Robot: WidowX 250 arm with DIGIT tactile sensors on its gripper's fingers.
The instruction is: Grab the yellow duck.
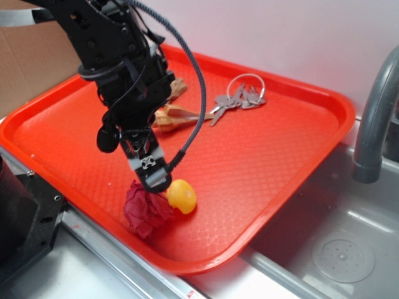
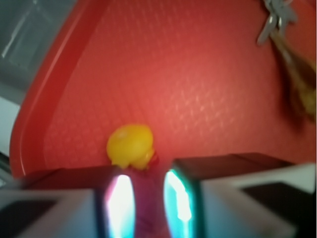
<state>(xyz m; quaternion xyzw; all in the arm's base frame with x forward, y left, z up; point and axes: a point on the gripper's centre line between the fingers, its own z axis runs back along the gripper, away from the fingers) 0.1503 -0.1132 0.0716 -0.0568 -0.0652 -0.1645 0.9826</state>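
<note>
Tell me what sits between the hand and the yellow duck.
Only the dark red cloth wad, seen between the fingers in the wrist view. The hand hovers over it; the yellow duck lies just beyond, touching the wad.

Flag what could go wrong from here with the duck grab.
1. Wrong object: in the wrist view the pincer has dark red cloth between its fingers, while the duck sits just beyond the tips. Closing now would likely catch the cloth.
2. The duck touches the cloth, is round and looks smooth; a nudge could roll it toward the nearby tray rim.
3. The wrist view is blurred, so alignment is hard to confirm.
</note>
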